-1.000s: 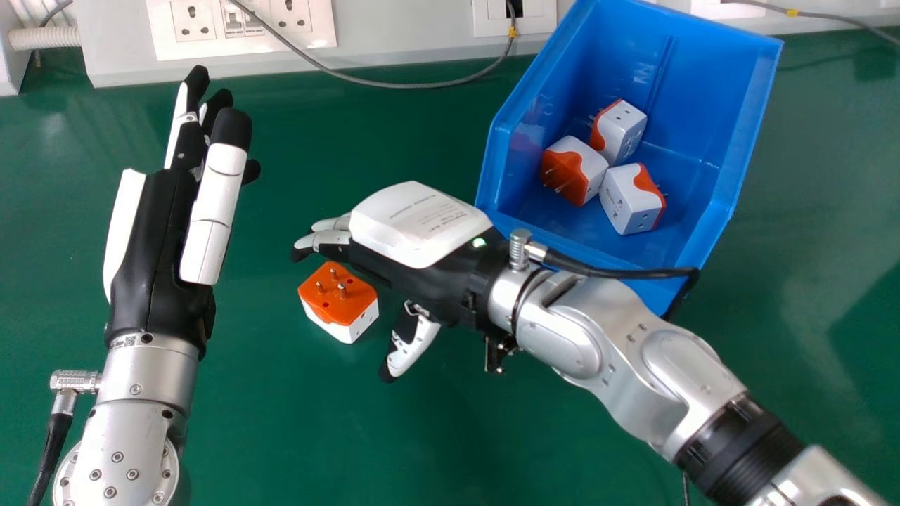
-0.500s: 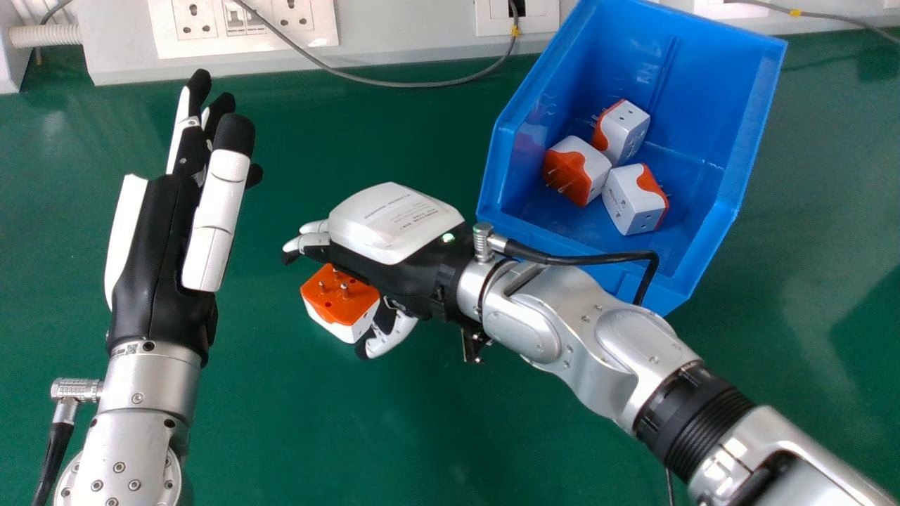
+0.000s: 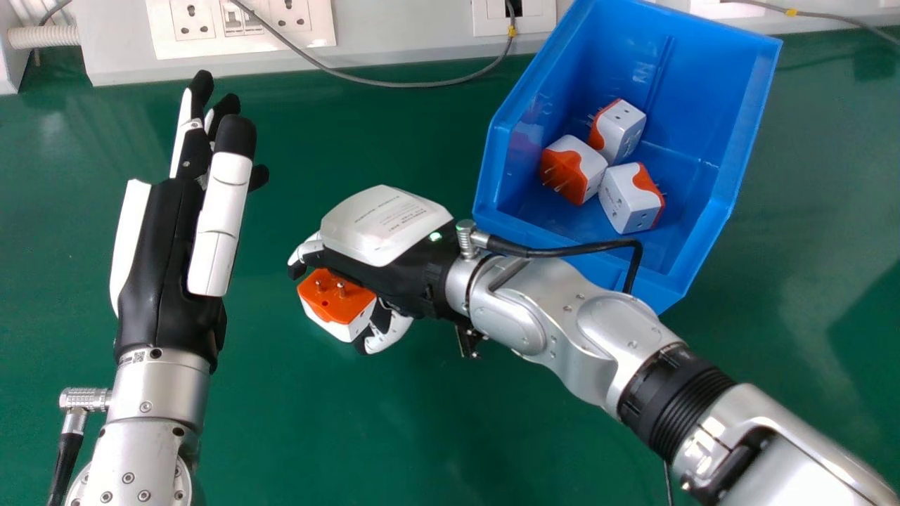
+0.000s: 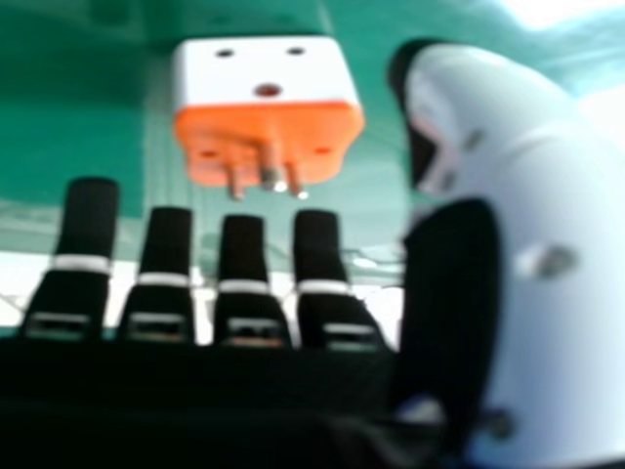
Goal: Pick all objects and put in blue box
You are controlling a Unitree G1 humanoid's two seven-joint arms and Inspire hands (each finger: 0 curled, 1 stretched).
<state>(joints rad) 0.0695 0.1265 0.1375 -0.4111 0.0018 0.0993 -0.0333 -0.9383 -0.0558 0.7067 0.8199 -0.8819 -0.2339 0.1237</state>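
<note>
While three plug adapters (image 3: 622, 130) lie in the blue storage bin (image 3: 703, 84) in the head view, a fourth, the cube adapter (image 3: 334, 299), sits pins up between the thumb and fingers of my right hand (image 3: 383, 225); my left hand (image 3: 165, 260) is at left. In the right hand view, I see fingers (image 4: 241, 259) slightly bent, thumb (image 4: 537, 195) apart, nothing gripped. If I close unevenly, I judge the pins (image 4: 273, 174) could snag a fingertip and twist the cube loose, or my thumb could shove it away

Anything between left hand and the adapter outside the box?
Only bare green tabletop between the left hand and that adapter, seen in head view.
</note>
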